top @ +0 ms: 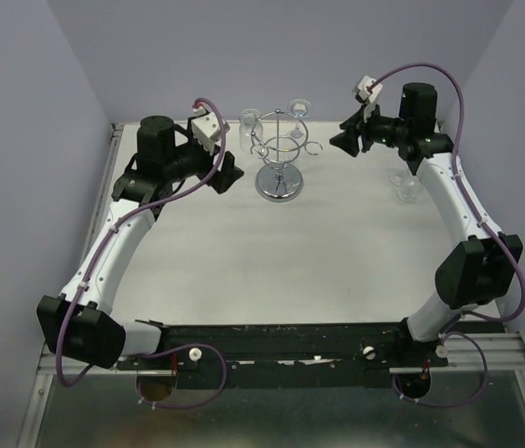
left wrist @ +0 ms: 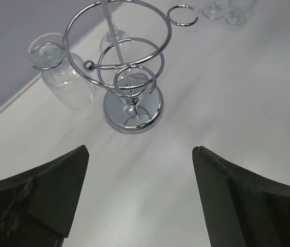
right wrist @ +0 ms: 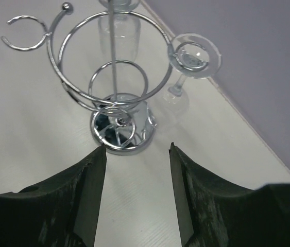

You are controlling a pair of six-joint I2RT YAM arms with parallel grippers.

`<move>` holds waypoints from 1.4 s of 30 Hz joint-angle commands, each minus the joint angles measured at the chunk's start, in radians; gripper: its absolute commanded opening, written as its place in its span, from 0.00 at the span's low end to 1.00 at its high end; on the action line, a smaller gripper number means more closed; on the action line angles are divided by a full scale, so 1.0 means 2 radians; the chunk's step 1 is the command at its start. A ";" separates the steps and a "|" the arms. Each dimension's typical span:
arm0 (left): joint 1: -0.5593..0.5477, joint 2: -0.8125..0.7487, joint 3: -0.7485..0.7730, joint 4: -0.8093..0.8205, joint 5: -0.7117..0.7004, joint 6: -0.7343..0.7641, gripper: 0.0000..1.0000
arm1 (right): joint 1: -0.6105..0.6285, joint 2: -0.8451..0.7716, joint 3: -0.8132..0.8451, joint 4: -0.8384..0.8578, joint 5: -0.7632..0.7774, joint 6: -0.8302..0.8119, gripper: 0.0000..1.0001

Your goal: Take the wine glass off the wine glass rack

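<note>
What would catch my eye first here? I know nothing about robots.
A shiny chrome wine glass rack stands at the far middle of the table, with a wine glass hanging upside down from one hook. Two arms flank it, the left end effector open and right end effector half open, both aimed at it.

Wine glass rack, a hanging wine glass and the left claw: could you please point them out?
wine glass rack [left wrist: 147, 116], left wrist view, mirrored round base.
wine glass [left wrist: 68, 87], left wrist view, its bowl.
left claw [left wrist: 139, 150], left wrist view, midway between fingertips.
</note>
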 commanded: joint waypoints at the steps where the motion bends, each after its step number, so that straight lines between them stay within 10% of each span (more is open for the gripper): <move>1: -0.032 0.015 0.003 -0.015 -0.061 0.060 0.99 | 0.002 0.047 0.044 0.020 0.116 0.007 0.58; 18: -0.057 0.146 0.080 0.020 -0.173 0.053 0.99 | 0.044 0.150 0.113 0.048 0.210 -0.008 0.57; 42: -0.036 0.213 0.163 0.002 -0.246 0.079 0.99 | 0.110 0.064 0.034 0.012 0.163 -0.070 0.58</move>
